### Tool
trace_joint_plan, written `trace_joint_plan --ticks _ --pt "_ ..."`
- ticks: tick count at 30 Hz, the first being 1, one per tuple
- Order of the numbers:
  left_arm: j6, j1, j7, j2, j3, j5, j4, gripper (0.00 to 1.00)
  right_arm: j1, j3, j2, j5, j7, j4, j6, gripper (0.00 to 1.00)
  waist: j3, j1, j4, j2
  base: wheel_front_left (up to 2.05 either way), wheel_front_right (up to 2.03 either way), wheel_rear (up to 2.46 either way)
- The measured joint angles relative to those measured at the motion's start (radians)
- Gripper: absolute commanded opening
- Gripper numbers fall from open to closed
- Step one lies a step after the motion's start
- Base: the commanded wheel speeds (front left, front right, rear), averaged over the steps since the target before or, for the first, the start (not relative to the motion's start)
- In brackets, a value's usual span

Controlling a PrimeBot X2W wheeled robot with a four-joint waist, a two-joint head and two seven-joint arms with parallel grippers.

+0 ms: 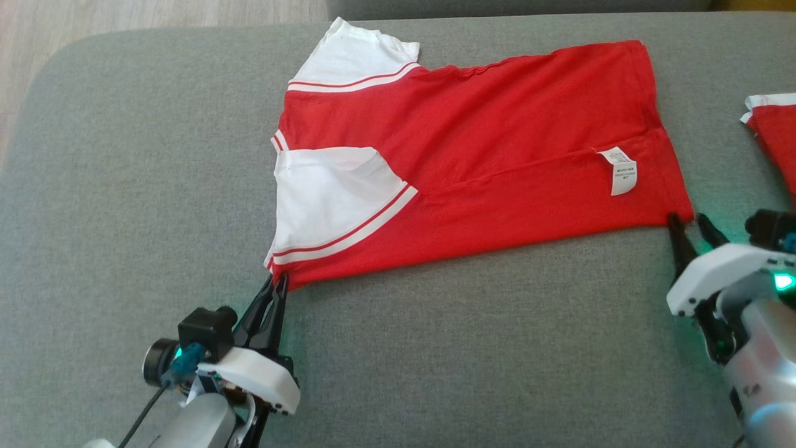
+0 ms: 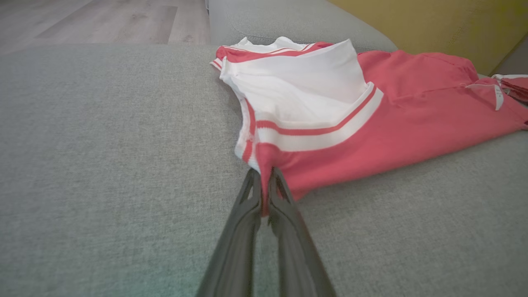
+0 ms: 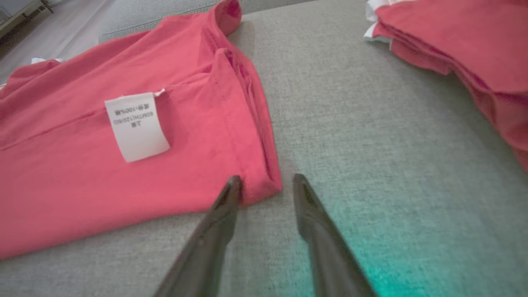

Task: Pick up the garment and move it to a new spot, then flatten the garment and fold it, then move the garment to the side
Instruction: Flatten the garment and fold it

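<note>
One garment (image 1: 497, 137) is lying folded on the grey cushion (image 1: 155, 186), long axis running left-right, sleeves pointing left. Red body, two white striped sleeves, one white label (image 1: 622, 170) showing. Left tool (image 1: 278, 287) is pinching its near-left corner; right tool (image 1: 688, 219) is sitting spread at its near-right corner. One red stack (image 1: 774, 124) is lying further right.

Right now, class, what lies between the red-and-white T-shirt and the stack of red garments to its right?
Bare grey upholstery lies between the T-shirt and the stack, with nothing resting on that stretch. The right wrist view shows it plainly.
</note>
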Motion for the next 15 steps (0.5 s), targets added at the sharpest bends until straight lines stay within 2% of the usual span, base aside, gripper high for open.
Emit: trace_joint_plan --ticks 1,8,15 --pt "0.0 0.0 -0.001 0.0 -0.002 0.0 0.0 0.0 -0.017 0.018 -0.004 0.019 0.014 0.008 0.0 0.0 0.0 0.0 0.001 0.0 0.0 0.0 0.0" --pt "0.0 0.001 -0.009 0.005 -0.003 0.0 0.005 0.0 -0.021 0.077 -0.018 0.072 0.029 0.002 0.0 0.0 -0.04 0.0001 -0.009 0.0 0.0 0.0 0.0" --pt "0.009 0.076 -0.01 0.028 -0.004 -0.007 -0.026 0.0 0.116 0.103 -0.061 0.121 0.053 -0.094 0.0 0.0 -0.114 -0.0001 -0.031 0.0 0.0 0.0 0.0"
